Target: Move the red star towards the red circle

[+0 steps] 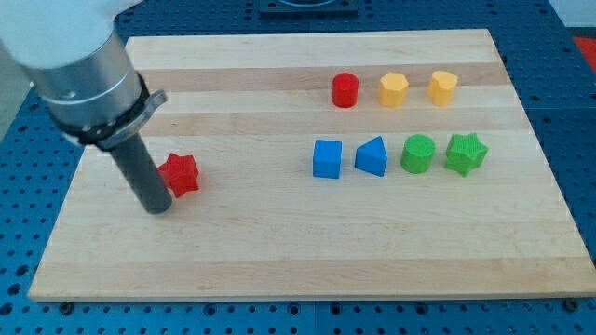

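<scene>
The red star [180,174] lies on the wooden board [307,251] at the view's left. The red circle [345,90] stands far to its upper right, in the top row. My tip [156,208] rests on the board just left of and below the red star, touching or nearly touching its left side. The dark rod rises from it up to the grey arm at the view's top left.
A yellow hexagon [394,89] and a yellow block [442,87] stand right of the red circle. Below them is a row: blue square [327,158], blue triangle-like block [372,156], green circle [418,154], green star [465,154].
</scene>
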Tool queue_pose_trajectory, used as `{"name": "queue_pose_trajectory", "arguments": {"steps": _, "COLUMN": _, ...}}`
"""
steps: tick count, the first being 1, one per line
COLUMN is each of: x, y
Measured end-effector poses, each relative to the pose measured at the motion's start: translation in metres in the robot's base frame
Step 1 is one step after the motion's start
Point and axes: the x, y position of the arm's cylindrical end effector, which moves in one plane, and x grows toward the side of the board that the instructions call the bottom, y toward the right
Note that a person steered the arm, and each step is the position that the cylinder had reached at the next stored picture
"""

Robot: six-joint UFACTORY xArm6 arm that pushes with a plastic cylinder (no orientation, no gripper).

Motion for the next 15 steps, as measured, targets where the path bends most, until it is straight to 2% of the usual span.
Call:
{"name": "queue_pose_trajectory", "arguments": {"steps": 2, "x": -0.055, "y": 0.009}}
{"name": "queue_pose_trajectory", "arguments": {"steps": 3, "x": -0.057, "y": 0.061}}
{"name": "queue_pose_trajectory", "arguments": {"steps": 4, "x": -0.046, "y": 0.065}}
{"name": "queue_pose_trajectory", "arguments": {"steps": 5, "x": -0.026, "y": 0.083}}
{"name": "queue_pose_trajectory", "arguments": {"steps": 6, "x": -0.025, "y": 0.115}}
{"name": "queue_pose_trajectory", "arguments": {"steps": 7, "x": -0.049, "y": 0.117}}
{"name": "queue_pose_trajectory", "arguments": {"steps": 9, "x": -0.099, "y": 0.073}}
{"name": "queue_pose_trajectory", "arguments": {"steps": 10, "x": -0.123, "y": 0.070}}
{"name": "queue_pose_trajectory", "arguments": {"steps": 12, "x": -0.131, "y": 0.100}}
{"name": "queue_pose_trajectory", "arguments": {"steps": 14, "x": -0.161, "y": 0.092}}
{"name": "queue_pose_trajectory", "arguments": {"steps": 15, "x": -0.180, "y": 0.049}}
